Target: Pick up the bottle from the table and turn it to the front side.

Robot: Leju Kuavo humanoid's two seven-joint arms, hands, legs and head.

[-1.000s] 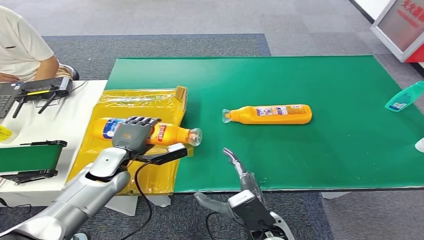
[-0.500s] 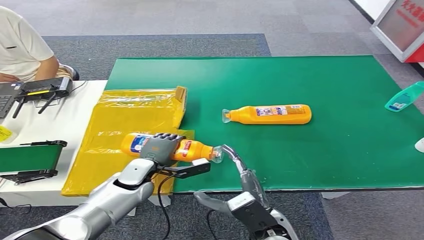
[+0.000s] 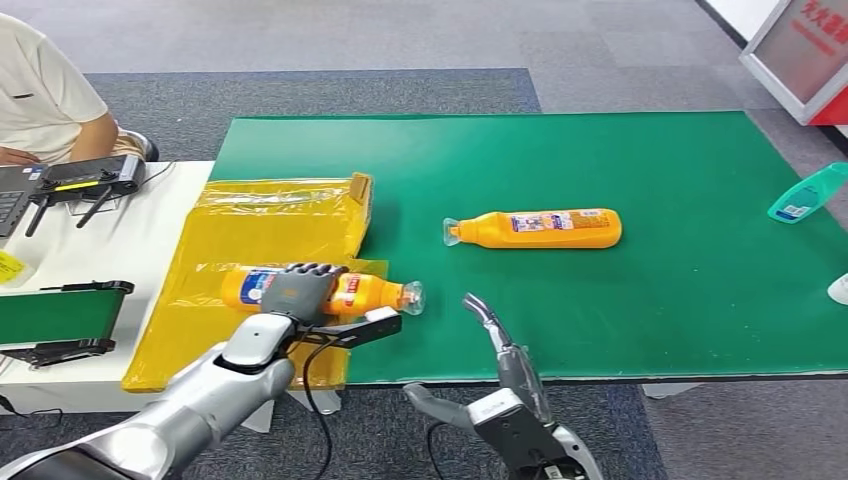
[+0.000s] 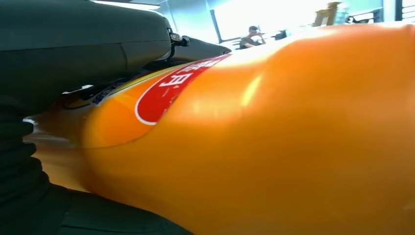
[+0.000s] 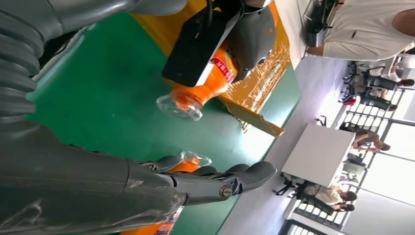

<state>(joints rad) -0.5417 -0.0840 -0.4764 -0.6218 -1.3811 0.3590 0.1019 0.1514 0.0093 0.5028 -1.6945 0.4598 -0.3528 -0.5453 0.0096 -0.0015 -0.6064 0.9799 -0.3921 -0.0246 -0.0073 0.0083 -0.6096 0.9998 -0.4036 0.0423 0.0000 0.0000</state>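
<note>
Left hand (image 3: pixel 295 291) gripping bottle (image 3: pixel 370 293) on its side over yellow-taped cardboard (image 3: pixel 270 215), clear cap toward right hand (image 3: pixel 495 335), fingers straight and empty | left wrist: orange bottle body (image 4: pixel 274 137) up close | right wrist: cap (image 5: pixel 179 105) above green table (image 5: pixel 112 88).

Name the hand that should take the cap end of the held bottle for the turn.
The right hand, probably. The left hand already grips the bottle around its body, and the clear cap points toward the right hand, which hangs open just beside it.
</note>
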